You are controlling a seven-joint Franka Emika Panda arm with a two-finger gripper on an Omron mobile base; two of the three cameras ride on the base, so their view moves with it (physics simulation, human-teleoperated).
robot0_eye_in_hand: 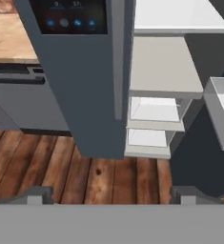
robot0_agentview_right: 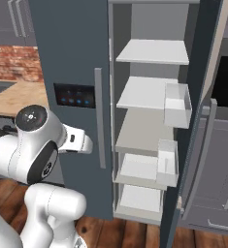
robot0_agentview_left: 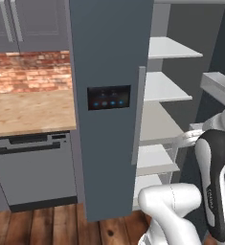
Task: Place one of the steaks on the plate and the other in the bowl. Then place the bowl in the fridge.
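Tool (robot0_eye_in_hand: 111, 193) jaws apart, holding nothing | fridge (robot0_eye_in_hand: 85, 95) right door open | dishwasher (robot0_eye_in_hand: 18, 100) left

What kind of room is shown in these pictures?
Most likely a home kitchen: a tall fridge with its right door open, a dishwasher under a wooden counter, and a brick wall behind.

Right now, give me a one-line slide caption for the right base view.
Fridge with its right door swung open, bare white shelves and door bins showing, robot arm folded low in front.
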